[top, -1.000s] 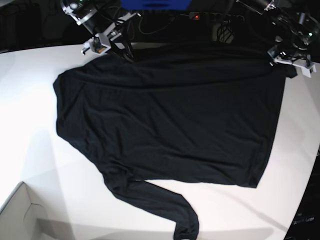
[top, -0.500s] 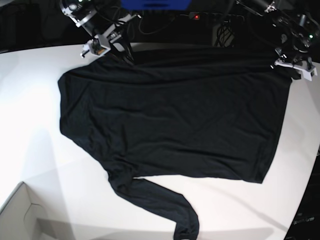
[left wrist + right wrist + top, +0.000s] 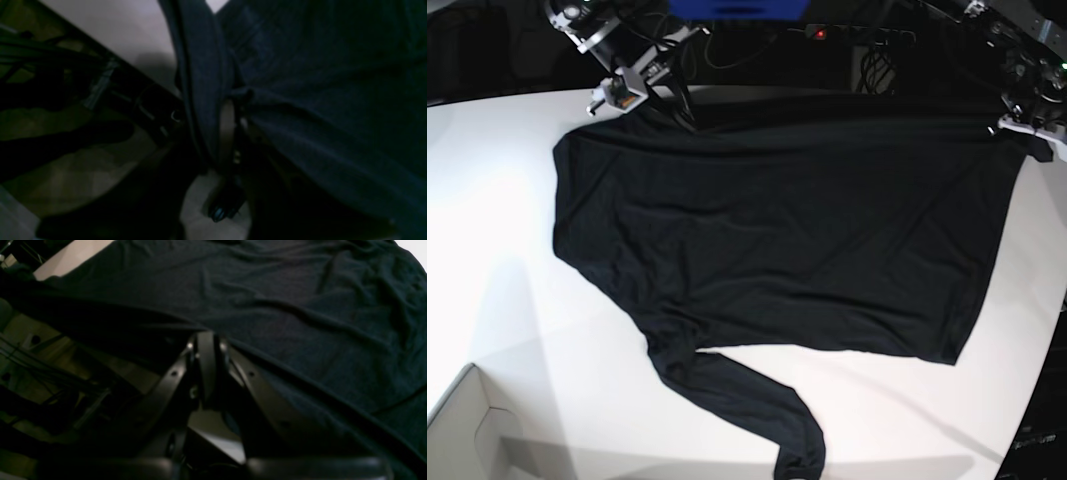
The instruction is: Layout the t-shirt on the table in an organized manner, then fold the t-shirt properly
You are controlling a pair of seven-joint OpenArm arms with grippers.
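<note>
The black t-shirt (image 3: 777, 220) lies spread across the white table (image 3: 487, 200), one long sleeve (image 3: 747, 410) trailing toward the front edge. At the back left, my right gripper (image 3: 652, 90) is shut on the shirt's far edge; the right wrist view shows its fingers (image 3: 206, 356) closed together at the cloth's hem (image 3: 283, 290). At the far right, my left gripper (image 3: 1025, 128) holds the shirt's back corner. In the left wrist view a fold of dark fabric (image 3: 200, 83) is pinched at the left gripper (image 3: 230, 113). The far edge runs taut between both grippers.
A white box corner (image 3: 467, 430) sits at the front left. Cables (image 3: 877, 50) and dark gear lie behind the table's back edge. The table's curved edge (image 3: 1042, 390) runs close to the shirt's right side.
The left gripper shut on the shirt's back right corner and moved right. The whole shirt slid rightward and its far edge pulled straighter. The right gripper stayed shut.
</note>
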